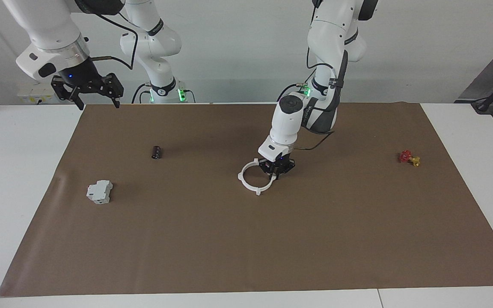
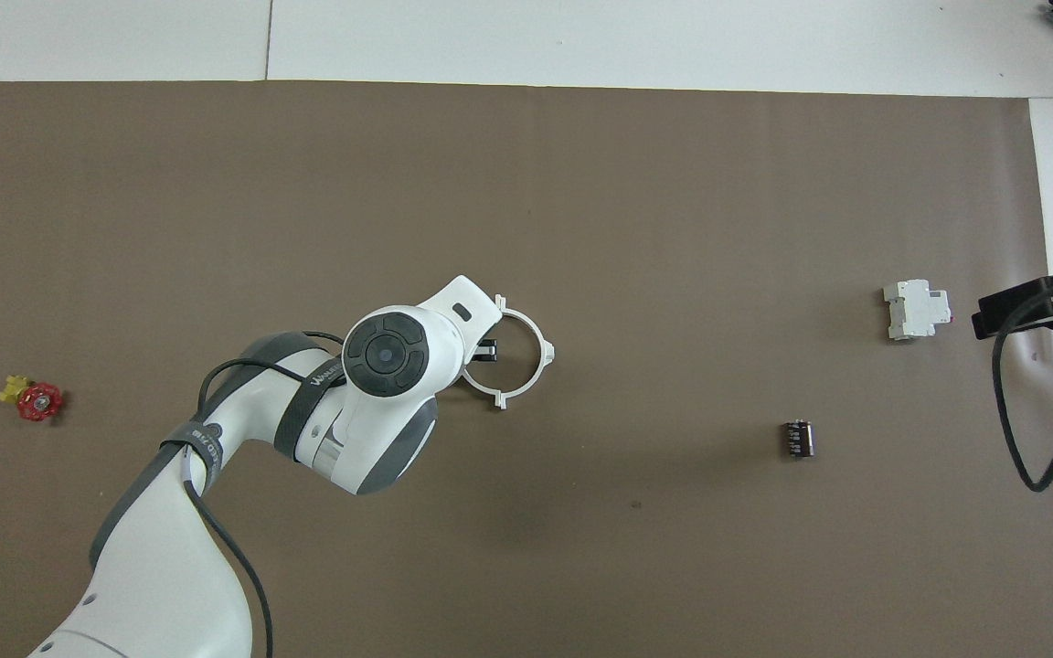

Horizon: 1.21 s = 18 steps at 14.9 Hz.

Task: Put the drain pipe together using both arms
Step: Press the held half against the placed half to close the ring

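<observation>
Brown mat looking matt, paper-like, showing faint creases. White ring looking like thin smooth plastic. Arm shells showing glossy white plastic, joint cap looking dark grey and matt. Grey-white block looking like matt plastic. Valve showing red handle, brass-coloured metal-looking body. Small dark cylinder glinting slightly. Table appearing smooth white.
</observation>
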Motion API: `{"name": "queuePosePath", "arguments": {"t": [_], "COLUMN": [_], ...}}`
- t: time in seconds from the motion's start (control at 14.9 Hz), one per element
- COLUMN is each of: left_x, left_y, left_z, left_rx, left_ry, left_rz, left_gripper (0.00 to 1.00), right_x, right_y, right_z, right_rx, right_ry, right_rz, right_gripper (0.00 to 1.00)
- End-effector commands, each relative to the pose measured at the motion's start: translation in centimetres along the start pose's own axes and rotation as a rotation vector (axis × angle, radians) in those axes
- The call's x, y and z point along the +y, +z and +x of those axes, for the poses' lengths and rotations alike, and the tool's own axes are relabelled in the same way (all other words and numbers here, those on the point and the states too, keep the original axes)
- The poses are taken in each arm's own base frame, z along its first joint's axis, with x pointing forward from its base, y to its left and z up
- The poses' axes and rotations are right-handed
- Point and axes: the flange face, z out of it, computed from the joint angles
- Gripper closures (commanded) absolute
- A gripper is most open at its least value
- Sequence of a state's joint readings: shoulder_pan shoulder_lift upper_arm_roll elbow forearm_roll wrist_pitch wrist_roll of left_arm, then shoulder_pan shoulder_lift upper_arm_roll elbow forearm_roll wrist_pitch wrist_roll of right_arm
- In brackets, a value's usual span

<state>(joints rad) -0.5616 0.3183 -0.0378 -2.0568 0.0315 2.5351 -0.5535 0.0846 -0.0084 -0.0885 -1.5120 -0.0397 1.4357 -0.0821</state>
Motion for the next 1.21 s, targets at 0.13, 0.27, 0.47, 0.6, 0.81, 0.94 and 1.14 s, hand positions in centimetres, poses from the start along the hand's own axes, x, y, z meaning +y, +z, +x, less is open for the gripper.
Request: {"name": "queuePosePath", "arguments": {"t": [0.13, 0.27, 0.47, 0.6, 0.81, 0.94, 1.14], "left_x": [0.0, -0.1, -0.1, -0.1, -0.1, -0.2, -0.4], "left_y": [1.1, 1.1, 1.1, 1.1, 1.0, 1.0, 0.2], "left_z": [-1.1, -1.1, -1.1, -1.0, -0.9, -0.9, 0.2], "left_rx": [0.006, 0.006, 0.008, 0.009, 0.01, 0.01, 0.018], "left_ry": [0.019, 0.019, 0.019, 0.017, 0.013, 0.012, -0.057], "left_rz": [0.005, 0.005, 0.005, 0.003, 0.003, 0.003, 0.001], "left_gripper": [0.74, 0.53, 0.4, 0.39, 0.37, 0.37, 0.37], "right_x": [0.3, 0.3, 0.3, 0.3, 0.3, 0.3, 0.3], "right_y": [-0.1, -0.1, -0.1, -0.1, -0.1, -0.1, -0.1], "right_z": [-0.4, -0.4, -0.4, -0.4, -0.4, -0.4, -0.4], "right_rx": [0.012, 0.012, 0.012, 0.012, 0.012, 0.012, 0.012], "right_ry": [-0.017, -0.017, -0.017, -0.017, -0.017, -0.017, -0.017], "right_rz": [0.025, 0.025, 0.025, 0.025, 0.025, 0.025, 0.025], "right_gripper": [0.0, 0.0, 0.0, 0.0, 0.0, 0.0, 0.0]}}
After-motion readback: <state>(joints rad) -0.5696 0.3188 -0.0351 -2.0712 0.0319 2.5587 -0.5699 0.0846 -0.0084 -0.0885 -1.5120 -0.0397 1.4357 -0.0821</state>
